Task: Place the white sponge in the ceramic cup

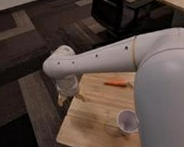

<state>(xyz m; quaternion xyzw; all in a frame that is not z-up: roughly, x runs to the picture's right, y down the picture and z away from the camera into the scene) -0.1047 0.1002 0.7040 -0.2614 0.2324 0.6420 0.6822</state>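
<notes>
The gripper (69,97) is held over the far left corner of the wooden desk (91,123), pointed downward beneath the white arm (99,59), which is stretched across the far edge. The gripper is partly open. The white sponge cannot be picked out, so its place is left unsaid. The ceramic cup (127,122) is seen upright near the near edge, well apart from the gripper. An orange pen (118,83) is laid flat by the far edge.
</notes>
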